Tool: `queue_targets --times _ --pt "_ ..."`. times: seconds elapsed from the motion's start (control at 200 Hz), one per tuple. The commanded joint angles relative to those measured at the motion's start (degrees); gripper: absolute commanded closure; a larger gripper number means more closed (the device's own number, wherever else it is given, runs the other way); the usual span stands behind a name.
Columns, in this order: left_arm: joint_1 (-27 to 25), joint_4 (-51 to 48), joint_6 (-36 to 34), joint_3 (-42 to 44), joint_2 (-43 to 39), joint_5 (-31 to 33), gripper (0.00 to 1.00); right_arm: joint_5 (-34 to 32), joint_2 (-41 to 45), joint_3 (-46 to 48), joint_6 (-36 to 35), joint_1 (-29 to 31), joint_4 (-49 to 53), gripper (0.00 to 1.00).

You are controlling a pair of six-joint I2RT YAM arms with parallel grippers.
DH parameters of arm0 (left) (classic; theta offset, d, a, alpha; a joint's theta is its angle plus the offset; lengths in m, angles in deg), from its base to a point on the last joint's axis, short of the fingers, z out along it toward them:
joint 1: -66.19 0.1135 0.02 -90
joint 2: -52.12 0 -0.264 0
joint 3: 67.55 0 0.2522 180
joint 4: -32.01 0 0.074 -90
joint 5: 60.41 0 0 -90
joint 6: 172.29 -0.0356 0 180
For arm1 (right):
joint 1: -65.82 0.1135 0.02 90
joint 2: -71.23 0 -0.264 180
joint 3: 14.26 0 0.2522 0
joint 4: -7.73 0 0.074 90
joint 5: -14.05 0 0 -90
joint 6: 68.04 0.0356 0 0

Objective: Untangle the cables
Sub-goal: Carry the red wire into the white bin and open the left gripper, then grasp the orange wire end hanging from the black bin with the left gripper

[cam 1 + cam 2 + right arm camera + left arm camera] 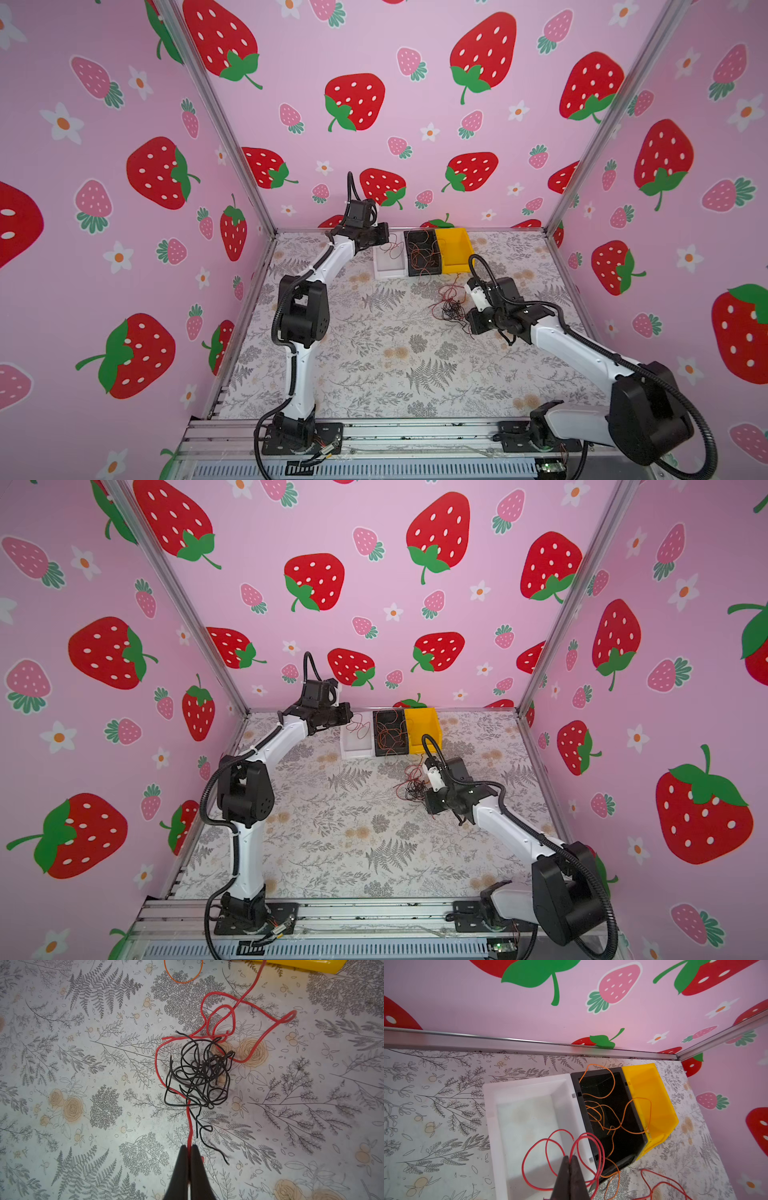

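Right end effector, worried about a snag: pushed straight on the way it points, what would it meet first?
Probably the black cable tangle, straight ahead of the right end effector, shut on a red cable; depth unclear.

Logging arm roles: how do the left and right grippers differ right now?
The left gripper is raised, the right gripper low over the table. Left's red wire loops over the white bin; right's red wire runs into the black tangle. Both are shut on a red wire.

Left fingers (563, 1178), right fingers (180, 1167): tight together.
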Motion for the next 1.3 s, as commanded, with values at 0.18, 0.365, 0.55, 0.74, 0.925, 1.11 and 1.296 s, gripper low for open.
queue_targets --times 0.18,0.365,0.55,0.74,0.925,1.11,1.296 --pt "-1.7 -3.2 -0.5 -1.3 2.4 9.6 1.00 1.6 0.0 -0.1 -0.6 0.5 0.7 1.00" --pt "-1.7 -0.6 -1.2 1.9 -0.8 10.2 0.55 1.3 0.8 -0.7 -0.6 0.9 2.4 1.00" --pt "-1.8 -0.2 -3.1 3.5 -4.9 10.5 0.36 -0.2 0.9 -0.8 0.1 2.1 2.8 1.00" --pt "-4.2 -2.5 -6.4 8.0 -10.4 4.0 0.41 -1.6 1.6 -0.8 0.3 2.2 2.8 1.00" --pt "-9.4 -6.7 -5.9 14.0 -11.8 -0.6 0.41 -1.9 1.9 -0.4 1.3 2.2 2.7 1.00" --pt "-13.4 -6.3 -3.6 14.3 -8.3 -3.8 0.39 -2.4 2.9 0.4 1.6 2.2 2.7 1.00" --pt "-13.9 -5.8 -0.2 11.0 -2.7 -3.5 0.39 -2.9 4.0 1.3 1.3 2.2 2.9 1.00"
